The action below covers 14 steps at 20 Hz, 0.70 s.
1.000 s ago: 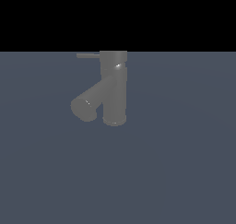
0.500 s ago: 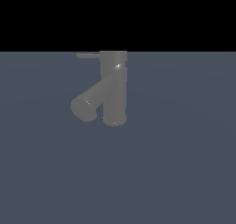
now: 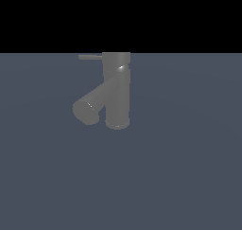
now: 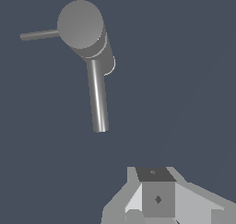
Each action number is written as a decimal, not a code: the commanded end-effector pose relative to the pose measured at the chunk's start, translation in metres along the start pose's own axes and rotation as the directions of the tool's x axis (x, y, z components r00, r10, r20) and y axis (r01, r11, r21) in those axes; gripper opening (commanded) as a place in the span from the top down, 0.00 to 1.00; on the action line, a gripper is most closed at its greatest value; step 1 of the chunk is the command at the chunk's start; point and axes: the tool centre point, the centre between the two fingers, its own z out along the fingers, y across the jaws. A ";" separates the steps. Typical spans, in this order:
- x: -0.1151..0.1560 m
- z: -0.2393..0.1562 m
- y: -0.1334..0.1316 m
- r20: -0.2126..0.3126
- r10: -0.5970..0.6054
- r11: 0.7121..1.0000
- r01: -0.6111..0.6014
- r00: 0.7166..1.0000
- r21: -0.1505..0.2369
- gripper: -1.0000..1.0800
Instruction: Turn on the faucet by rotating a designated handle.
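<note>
Faucet (image 3: 117, 94) is seen standing upright on a flat blue-grey surface (image 3: 189, 177), a bit above the middle of the exterior view and slightly toward that view's left. It is a dull grey metal cylinder with a wider cap at the top. A small bright highlight is seen on the body just below the cap. The thick spout (image 3: 92, 103) is branched off the body and angled down toward about 8 o'clock in the exterior view, its round open end facing the camera. The handle (image 3: 90, 57), a thin straight grey rod, is projected sideways from the cap toward 9 o'clock in the exterior view, level with the surface. A black band is seen behind the far edge of the surface.

In the wrist view the faucet (image 4: 85, 32) is seen from above, with the round cap top facing the camera. The handle (image 4: 39, 34) is shown as a slim rod leaving the cap, and the spout (image 4: 98, 101) as a much thicker tube. Handle and spout are seen roughly at right angles to each other.

Only part of the gripper (image 4: 156, 197) is seen, as light grey blocky housing at the frame edge, well apart from the faucet and touching nothing. The fingertips are cut off, so whether the fingers are apart or together cannot be told. No arm is seen in the exterior view.
</note>
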 end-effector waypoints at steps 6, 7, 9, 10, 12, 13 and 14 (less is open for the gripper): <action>0.039 0.010 -0.024 0.024 0.182 0.983 -0.183 0.983 0.029 1.00; 0.044 0.011 -0.027 0.027 0.206 0.978 -0.207 0.978 0.031 1.00; 0.054 0.015 -0.033 0.034 0.255 0.966 -0.256 0.966 0.035 1.00; 0.059 0.017 -0.037 0.037 0.279 0.959 -0.280 0.960 0.036 1.00; 0.069 0.021 -0.043 0.043 0.327 0.944 -0.328 0.944 0.038 1.00; 0.074 0.023 -0.047 0.046 0.351 0.935 -0.352 0.935 0.038 1.00; 0.079 0.026 -0.050 0.049 0.374 0.926 -0.376 0.926 0.038 1.00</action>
